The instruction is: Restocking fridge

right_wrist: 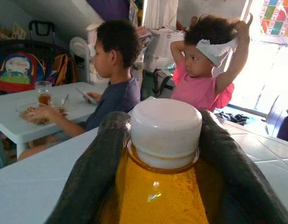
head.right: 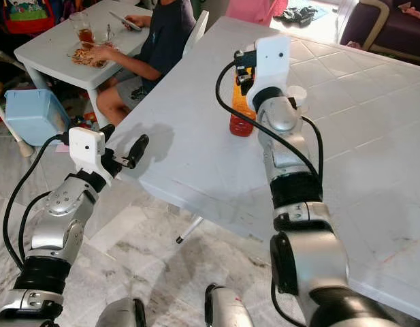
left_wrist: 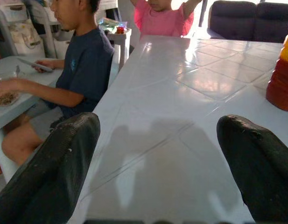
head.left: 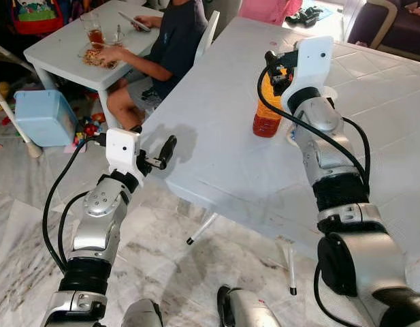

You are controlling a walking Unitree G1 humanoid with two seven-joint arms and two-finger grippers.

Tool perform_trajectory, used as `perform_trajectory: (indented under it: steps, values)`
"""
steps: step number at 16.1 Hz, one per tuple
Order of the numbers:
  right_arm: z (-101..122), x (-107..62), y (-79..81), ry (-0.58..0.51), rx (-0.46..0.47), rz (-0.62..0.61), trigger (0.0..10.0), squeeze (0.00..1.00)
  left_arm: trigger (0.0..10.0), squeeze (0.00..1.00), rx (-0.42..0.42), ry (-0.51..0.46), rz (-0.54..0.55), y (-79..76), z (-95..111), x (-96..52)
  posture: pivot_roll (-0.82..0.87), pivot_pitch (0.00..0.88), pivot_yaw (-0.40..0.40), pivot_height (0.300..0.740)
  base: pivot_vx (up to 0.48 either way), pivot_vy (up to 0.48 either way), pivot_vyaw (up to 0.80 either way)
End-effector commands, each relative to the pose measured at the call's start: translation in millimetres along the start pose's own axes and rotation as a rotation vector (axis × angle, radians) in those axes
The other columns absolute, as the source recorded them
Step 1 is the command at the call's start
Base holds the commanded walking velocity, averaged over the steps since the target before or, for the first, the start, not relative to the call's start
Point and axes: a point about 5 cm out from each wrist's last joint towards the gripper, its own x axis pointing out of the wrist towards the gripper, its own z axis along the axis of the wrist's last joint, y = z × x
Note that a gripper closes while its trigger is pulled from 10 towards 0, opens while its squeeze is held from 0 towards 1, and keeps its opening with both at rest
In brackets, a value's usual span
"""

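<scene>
On the white table (head.left: pixel 216 157), right gripper (right_wrist: pixel 158 140) sits at the neck of an orange juice bottle (head.left: pixel 267 112), one black finger (right_wrist: pixel 94 168) on each side just under the white cap (right_wrist: pixel 165 126). Fingers look pressed against the shoulder, so I judge it clamped on the bottle, gripping high because the neck is the narrow part the fingers can span. Bottle stands upright on the table, at about 1 o'clock from the robot in the head view, well in from the near edge. Darker red band at its base, orange above.

Left gripper (head.left: pixel 157 157) hangs at about 10 o'clock, off the table's near corner, fingers (left_wrist: pixel 50 172) spread wide apart and holding nothing; it points across the tabletop well to the left of the bottle, probably parked clear while the right arm works.

Further out: a person in a dark shirt (head.left: pixel 170 41) sits at a small white table (head.left: pixel 67 51) at 11 o'clock, with a plate of food (head.left: pixel 99 58) and a glass (head.left: pixel 92 30). Another person in pink (right_wrist: pixel 200 79) stands beyond the big table's far end. Blue tub (head.left: pixel 43 117) on the floor at 9 o'clock.

Likely step: lift the bottle off the table to carry to the fridge. Risk: slip at the tapered neck.
</scene>
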Motion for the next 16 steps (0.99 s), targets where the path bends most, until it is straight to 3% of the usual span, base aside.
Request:
perform_trajectory:
  steps: [1, 3, 8, 9, 11, 13, 14, 16]
  values:
    - [-17.2, -10.1, -3.0, 0.066, 0.018, -0.013, 0.0, 0.00, 10.0, 0.00, 0.022, 0.038, 0.028, 4.7, -6.0, -5.6, -0.06, 0.115, -0.022, 0.740, 0.000, 0.000, 0.00]
    - [-12.7, -21.6, 1.0, -0.010, 0.054, -0.032, 0.0, 0.00, 10.0, 0.00, 0.050, 0.068, 0.087, 11.2, -10.4, -8.6, -0.06, 0.108, -0.024, 0.740, 0.000, 0.000, 0.00]
    - [22.9, -46.6, 43.8, -0.208, 0.092, 0.112, 0.0, 0.00, 10.0, 0.00, 0.049, 0.079, 0.120, 13.9, -11.6, -4.9, -0.06, 0.096, -0.023, 0.740, 0.000, 0.000, 0.00]
    - [25.2, -52.7, 44.6, -0.222, 0.088, 0.119, 0.0, 0.00, 10.0, 0.00, 0.051, 0.077, 0.121, 13.9, -11.2, -4.4, -0.06, 0.093, -0.024, 0.740, 0.000, 0.000, 0.00]
    - [22.6, -63.0, 35.7, -0.224, 0.083, 0.077, 10.0, 0.00, 10.0, 0.00, 0.055, 0.079, 0.127, 15.8, -11.6, -4.1, -0.06, 0.087, -0.026, 0.740, -0.249, 0.000, 0.00]
    - [11.1, -73.8, 25.2, -0.184, 0.081, 0.029, 10.0, 0.00, 10.0, 0.00, 0.055, 0.076, 0.131, 16.6, -11.5, -3.2, -0.06, 0.084, -0.026, 0.740, -0.296, 0.000, 0.00]
    - [4.8, -78.3, 19.9, -0.149, -0.023, -0.015, 10.0, 0.00, 10.0, 0.00, 0.054, 0.075, 0.132, 16.7, -11.4, -1.6, -0.06, 0.081, -0.024, 0.740, -0.307, 0.000, 0.00]
    - [4.2, -80.1, 21.4, -0.147, -0.023, -0.018, 10.0, 0.00, 10.0, 0.00, 0.053, 0.071, 0.129, 15.8, -11.0, -0.2, -0.06, 0.077, -0.023, 0.740, -0.309, 0.000, 0.00]
